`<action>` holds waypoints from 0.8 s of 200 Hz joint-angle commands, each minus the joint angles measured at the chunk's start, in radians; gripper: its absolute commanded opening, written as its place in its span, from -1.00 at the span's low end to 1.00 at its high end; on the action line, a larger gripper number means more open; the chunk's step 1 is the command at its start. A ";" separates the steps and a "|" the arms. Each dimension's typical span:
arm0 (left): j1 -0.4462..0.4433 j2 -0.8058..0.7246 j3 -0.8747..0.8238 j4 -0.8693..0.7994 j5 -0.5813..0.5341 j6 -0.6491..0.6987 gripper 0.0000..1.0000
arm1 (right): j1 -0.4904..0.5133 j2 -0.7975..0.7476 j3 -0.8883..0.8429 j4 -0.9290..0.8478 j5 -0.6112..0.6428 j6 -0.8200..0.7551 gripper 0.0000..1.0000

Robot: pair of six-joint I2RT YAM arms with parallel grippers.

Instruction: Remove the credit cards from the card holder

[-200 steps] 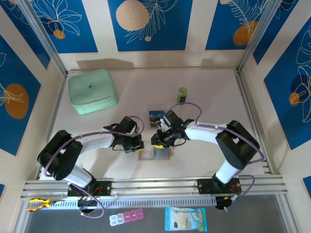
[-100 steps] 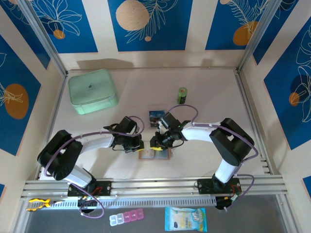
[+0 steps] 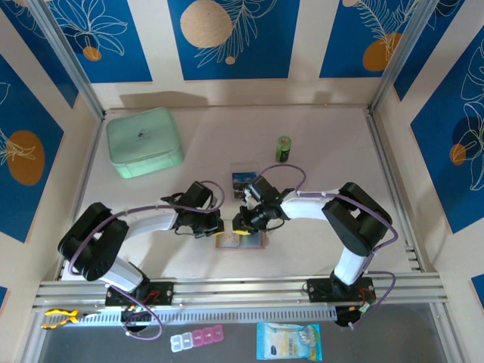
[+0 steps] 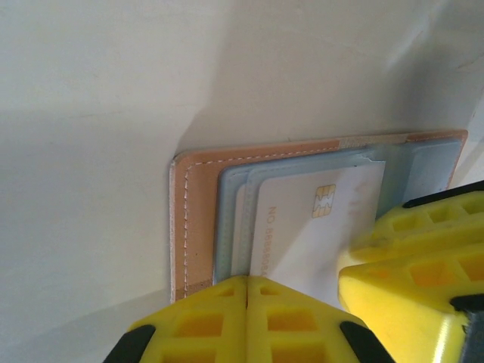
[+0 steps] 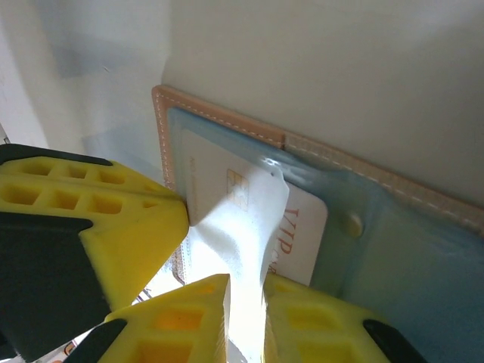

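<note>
Card holder [image 3: 257,242] lies open at near-centre table [image 3: 333,174], white credit card [image 4: 302,219] pocketed, loose card [image 3: 243,181] at its 12 o'clock. Left gripper [image 4: 247,302], closed, pinches its 9 o'clock edge; right gripper [image 5: 246,295], nearly closed, pinches a white strip [image 5: 249,219] from the pocket.

I work in a robotics lab test cell, not a home. My white-and-black left arm [image 3: 144,221] and right arm [image 3: 318,206] are bolted to a slotted aluminium rail [image 3: 242,290] at the near edge of a pale tabletop [image 3: 333,151], with purple cables [image 3: 290,165] looping off the joints. Bare aluminium frame posts [image 3: 66,57] hold flat wall panels printed in blue with white leaves and orange discs [image 3: 227,38], a staged backdrop. Props sit about: a mint-green zipped case [image 3: 144,141] and a small green can [image 3: 283,147].
</note>
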 commanded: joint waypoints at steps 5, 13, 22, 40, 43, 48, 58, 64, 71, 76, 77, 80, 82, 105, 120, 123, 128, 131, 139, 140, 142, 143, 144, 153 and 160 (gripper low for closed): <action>0.011 -0.003 -0.033 -0.043 -0.010 0.010 -0.91 | 0.006 0.018 -0.008 -0.013 -0.016 0.009 -0.59; 0.011 -0.005 -0.033 -0.044 -0.012 0.011 -0.91 | 0.006 0.016 -0.006 -0.031 -0.004 0.006 -0.56; 0.010 -0.008 -0.034 -0.045 -0.013 0.010 -0.91 | 0.008 0.012 0.001 -0.062 0.015 -0.001 -0.55; 0.010 -0.011 -0.034 -0.049 -0.015 0.011 -0.91 | 0.017 -0.003 0.026 -0.144 0.074 -0.027 -0.55; 0.010 -0.012 -0.034 -0.048 -0.015 0.011 -0.91 | 0.018 -0.005 0.030 -0.157 0.082 -0.030 -0.54; 0.009 -0.014 -0.034 -0.051 -0.015 0.011 -0.91 | 0.020 -0.008 0.036 -0.173 0.093 -0.036 -0.54; 0.010 -0.016 -0.034 -0.051 -0.015 0.011 -0.91 | 0.021 -0.013 0.045 -0.197 0.102 -0.045 -0.55; 0.011 -0.016 -0.035 -0.051 -0.016 0.011 -0.91 | 0.022 -0.015 0.050 -0.203 0.103 -0.049 -0.55; 0.010 -0.016 -0.033 -0.052 -0.015 0.010 -0.91 | 0.023 -0.018 0.055 -0.211 0.106 -0.051 -0.54; 0.011 -0.016 -0.032 -0.051 -0.015 0.009 -0.91 | 0.025 -0.019 0.059 -0.218 0.108 -0.054 -0.54; 0.012 -0.016 -0.032 -0.051 -0.015 0.009 -0.91 | 0.025 -0.020 0.060 -0.218 0.110 -0.055 -0.54; 0.011 -0.016 -0.031 -0.052 -0.015 0.008 -0.91 | 0.026 -0.020 0.062 -0.221 0.112 -0.056 -0.54; 0.010 -0.016 -0.031 -0.052 -0.015 0.009 -0.91 | 0.026 -0.021 0.062 -0.223 0.112 -0.057 -0.54; 0.010 -0.018 -0.027 -0.056 -0.014 0.011 -0.91 | 0.031 -0.026 0.078 -0.240 0.126 -0.067 -0.54; 0.011 -0.018 -0.023 -0.059 -0.015 0.014 -0.90 | 0.034 -0.025 0.090 -0.264 0.137 -0.074 -0.54; 0.011 -0.018 -0.022 -0.059 -0.015 0.014 -0.90 | 0.034 -0.025 0.091 -0.267 0.138 -0.075 -0.54; 0.011 -0.019 -0.021 -0.059 -0.015 0.014 -0.90 | 0.034 -0.025 0.094 -0.271 0.137 -0.076 -0.54; 0.011 -0.019 -0.020 -0.059 -0.015 0.014 -0.90 | 0.034 -0.027 0.095 -0.272 0.137 -0.076 -0.54; 0.010 -0.019 -0.016 -0.063 -0.015 0.014 -0.90 | 0.035 -0.028 0.096 -0.274 0.138 -0.078 -0.54; 0.010 -0.019 -0.015 -0.064 -0.015 0.014 -0.90 | 0.035 -0.028 0.096 -0.275 0.138 -0.078 -0.54; 0.010 -0.020 -0.014 -0.064 -0.015 0.014 -0.90 | 0.035 -0.029 0.096 -0.276 0.138 -0.079 -0.54; 0.011 -0.020 -0.013 -0.064 -0.015 0.014 -0.90 | 0.035 -0.029 0.096 -0.276 0.138 -0.079 -0.54; 0.010 -0.020 -0.013 -0.064 -0.015 0.014 -0.90 | 0.035 -0.029 0.096 -0.276 0.138 -0.079 -0.54; 0.011 -0.023 -0.007 -0.069 -0.014 0.014 -0.90 | 0.036 -0.034 0.096 -0.275 0.136 -0.078 -0.54; 0.011 -0.025 -0.001 -0.073 -0.013 0.015 -0.90 | 0.036 -0.039 0.098 -0.274 0.132 -0.077 -0.54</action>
